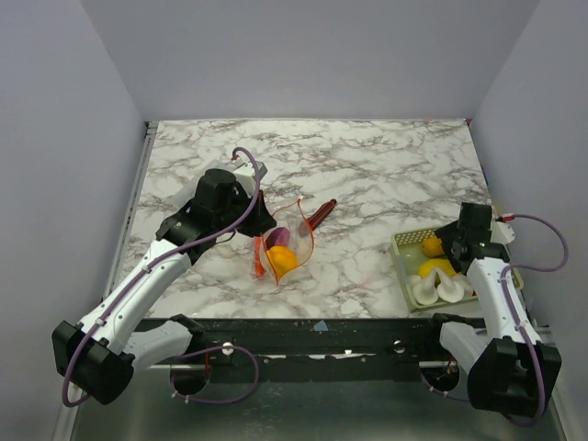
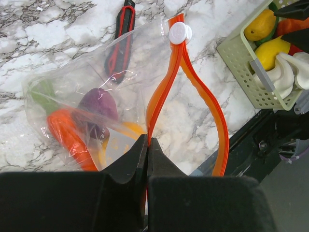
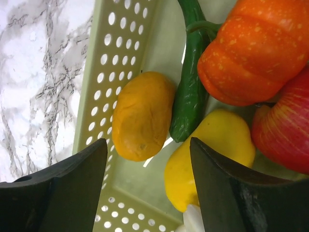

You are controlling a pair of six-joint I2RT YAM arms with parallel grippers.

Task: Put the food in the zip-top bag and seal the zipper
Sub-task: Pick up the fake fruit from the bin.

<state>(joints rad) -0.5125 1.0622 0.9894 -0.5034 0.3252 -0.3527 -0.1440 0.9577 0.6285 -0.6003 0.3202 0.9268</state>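
The zip-top bag lies mid-table with its mouth held up and spread. My left gripper is shut on one side of the zipper. The strip's other side bows away, and a white slider sits at the far end. Inside the bag are an orange carrot and a purple piece. My right gripper hangs open over the basket, with nothing between its fingers. Below it lie an orange-yellow oval food, a green pepper and a yellow piece.
The pale green basket stands at the table's right front and also holds an orange pumpkin, a red apple and white pieces. A slim red-and-black stick lies just behind the bag. The table's front edge is close to the bag.
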